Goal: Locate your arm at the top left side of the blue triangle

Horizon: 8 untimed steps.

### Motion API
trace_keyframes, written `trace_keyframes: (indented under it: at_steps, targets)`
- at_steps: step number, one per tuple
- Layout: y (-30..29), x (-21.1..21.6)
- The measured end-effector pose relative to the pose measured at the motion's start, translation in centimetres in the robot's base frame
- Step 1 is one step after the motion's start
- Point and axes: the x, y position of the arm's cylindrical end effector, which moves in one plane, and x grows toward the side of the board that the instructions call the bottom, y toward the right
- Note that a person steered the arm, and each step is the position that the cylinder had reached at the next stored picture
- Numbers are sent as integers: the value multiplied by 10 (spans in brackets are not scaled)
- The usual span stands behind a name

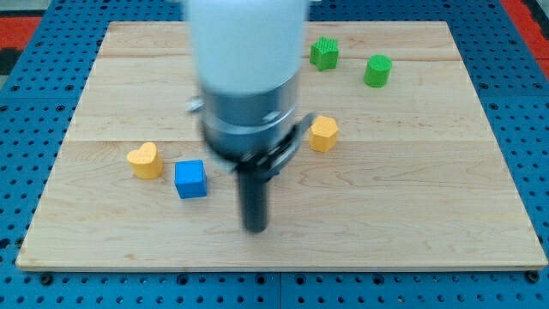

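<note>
No blue triangle shows in the camera view; the arm's wide body hides the board's middle. My tip rests on the wooden board near the view's bottom centre. A blue cube lies to the tip's upper left, a short gap away. A yellow heart-shaped block sits left of the cube. A yellow hexagonal block lies to the tip's upper right.
A green star-like block and a green cylinder sit near the view's top right. The board lies on a blue pegboard surface.
</note>
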Motion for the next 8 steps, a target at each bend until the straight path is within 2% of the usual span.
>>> trace_keyframes:
  at_steps: [1,6,7,8]
  targets:
    - [-77,8]
    - [-93,8]
    - [-75,8]
    - [16,-18]
